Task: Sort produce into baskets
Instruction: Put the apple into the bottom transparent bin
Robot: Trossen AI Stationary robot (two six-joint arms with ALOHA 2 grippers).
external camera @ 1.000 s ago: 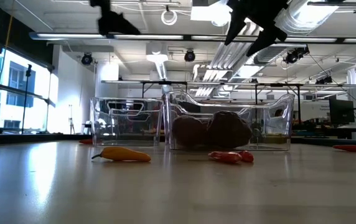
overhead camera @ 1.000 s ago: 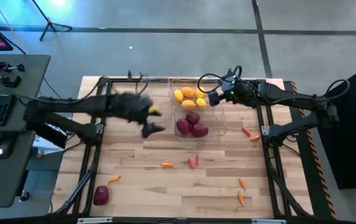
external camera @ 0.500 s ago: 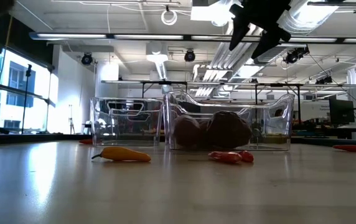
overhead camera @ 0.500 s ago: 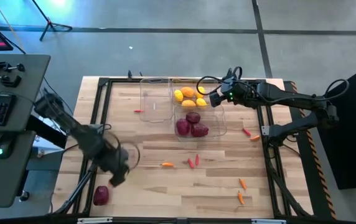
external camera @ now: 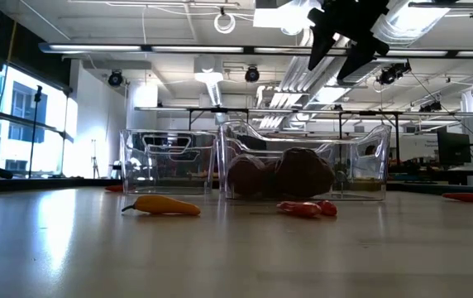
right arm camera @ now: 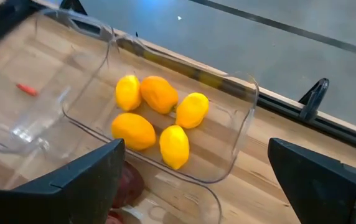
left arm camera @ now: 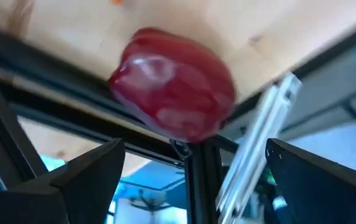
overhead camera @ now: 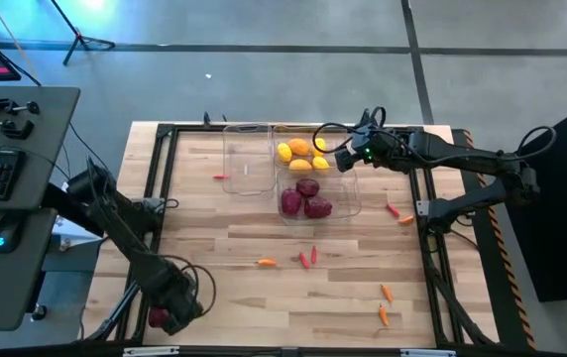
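Observation:
A dark red lumpy round [overhead camera: 156, 317] lies on the table at the near left corner; it fills the left wrist view [left arm camera: 175, 84]. My left gripper [overhead camera: 171, 313] is open just beside it, fingers [left arm camera: 84, 180] apart on either side, not touching. My right gripper [overhead camera: 341, 159] is open and empty, held above the clear bin [overhead camera: 276, 138] with several yellow and orange fruits [right arm camera: 159, 118]. A second bin [overhead camera: 355, 200] holds three dark red rounds [overhead camera: 306, 199]. The third bin [overhead camera: 247, 159] stands left of them.
Small red and orange peppers lie scattered: one [overhead camera: 266, 263] and a pair [overhead camera: 307, 258] in the middle, some at near right [overhead camera: 385, 302], two at right [overhead camera: 398, 214], one [overhead camera: 221, 178] left of the bins. A black frame [overhead camera: 150, 213] lines the table's sides.
My left arm has swung fast from near the bins down to the table's near left corner, ending at the dark red round. My right gripper has kept almost still over the yellow-fruit bin.

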